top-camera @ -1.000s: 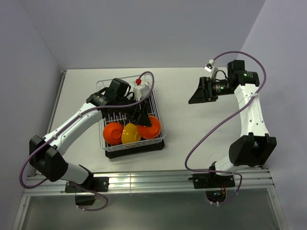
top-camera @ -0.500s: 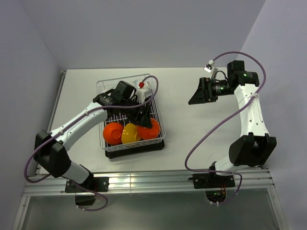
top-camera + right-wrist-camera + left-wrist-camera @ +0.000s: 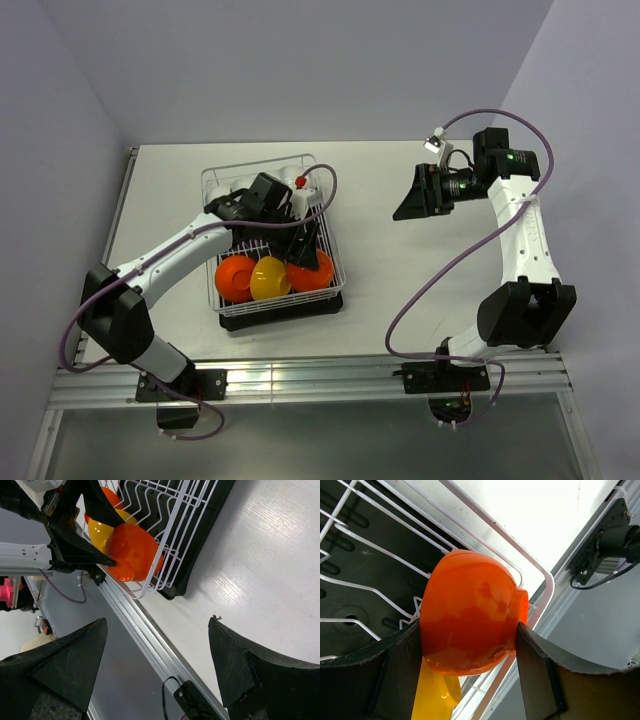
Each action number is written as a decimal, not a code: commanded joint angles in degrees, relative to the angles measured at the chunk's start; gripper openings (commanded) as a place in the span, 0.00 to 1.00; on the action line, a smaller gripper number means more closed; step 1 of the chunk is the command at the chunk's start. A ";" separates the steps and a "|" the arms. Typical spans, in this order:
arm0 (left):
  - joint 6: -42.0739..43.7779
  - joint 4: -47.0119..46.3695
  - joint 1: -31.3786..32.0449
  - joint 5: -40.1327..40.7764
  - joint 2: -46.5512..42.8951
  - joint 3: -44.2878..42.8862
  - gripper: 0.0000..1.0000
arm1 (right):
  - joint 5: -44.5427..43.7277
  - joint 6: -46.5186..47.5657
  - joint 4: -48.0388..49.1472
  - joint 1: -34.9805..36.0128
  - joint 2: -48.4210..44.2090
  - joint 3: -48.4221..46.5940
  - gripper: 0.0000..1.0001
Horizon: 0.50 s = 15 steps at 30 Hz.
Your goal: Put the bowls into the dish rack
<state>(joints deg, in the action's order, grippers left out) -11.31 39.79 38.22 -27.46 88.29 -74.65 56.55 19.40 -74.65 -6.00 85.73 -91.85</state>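
**Fig.** Top view w/ both wrist views. The dish rack, a white wire basket, is sitting on its black drip tray on the L half of the table. The L arm is reaching into the rack from the near-L side. The L gripper is clamping a red-orange bowl at the rack's near-R corner. In the L wrist view this bowl is filling the gap btwn the fingers, both lying against it, and it is tipped on its side. Whether it is resting on the wires cannot be told. A yellow-orange bowl is standing on edge just beside it. A 2nd red-orange bowl is leaning next to that, so the 3 are forming a row along the rack's near end. Pale bowls are showing at the far end, partly hidden by the arm; no. unclear. The R gripper is hovering over bare table, well apart from the rack, jaws spread wide w/ nothing btwn them.
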 commanded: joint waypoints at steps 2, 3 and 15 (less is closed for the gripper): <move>0.41 2.13 1.86 2.32 0.48 -0.23 0.04 | 0.93 1.17 -0.58 -0.33 -0.13 0.36 0.88; 0.50 2.57 2.04 2.85 0.57 -0.23 0.03 | 0.93 1.17 -0.58 -0.33 -0.04 0.27 0.88; 1.73 3.45 3.36 4.70 1.88 1.18 0.09 | 0.75 1.87 -1.11 -0.33 0.22 0.71 0.88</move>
<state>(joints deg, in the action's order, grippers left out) -9.98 39.22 41.08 -23.07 89.73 -74.37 56.53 20.25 -75.16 -6.02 85.73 -91.48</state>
